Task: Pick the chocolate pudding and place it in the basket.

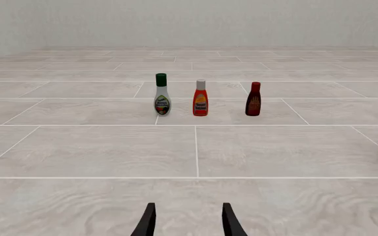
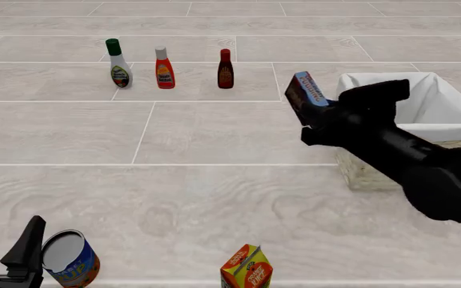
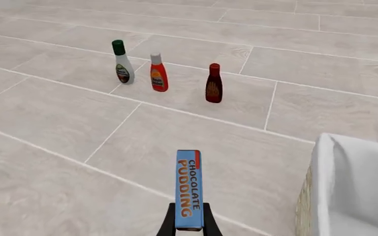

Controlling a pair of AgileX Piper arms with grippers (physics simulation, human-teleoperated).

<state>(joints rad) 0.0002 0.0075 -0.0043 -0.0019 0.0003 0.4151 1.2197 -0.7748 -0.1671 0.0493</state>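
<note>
The chocolate pudding (image 2: 304,96), a small blue and brown carton with orange-brown and dark lettering, hangs in the air just left of the basket (image 2: 446,114), held in my right gripper (image 2: 314,117). In the right wrist view the chocolate pudding (image 3: 189,189) stands on edge between the two fingers of the right gripper (image 3: 189,221), and the basket (image 3: 346,191) with its white lining lies close beside it. My left gripper (image 2: 6,249) is low at the near left of the table, open and holding nothing; its fingertips (image 1: 148,219) show spread apart in the left wrist view.
Three bottles stand in a row at the back: a white one with a green cap (image 2: 119,63), a red-orange one (image 2: 164,68) and a dark red one (image 2: 225,69). A tin can (image 2: 69,259) sits by the left gripper. An orange juice carton (image 2: 247,268) is at the near edge.
</note>
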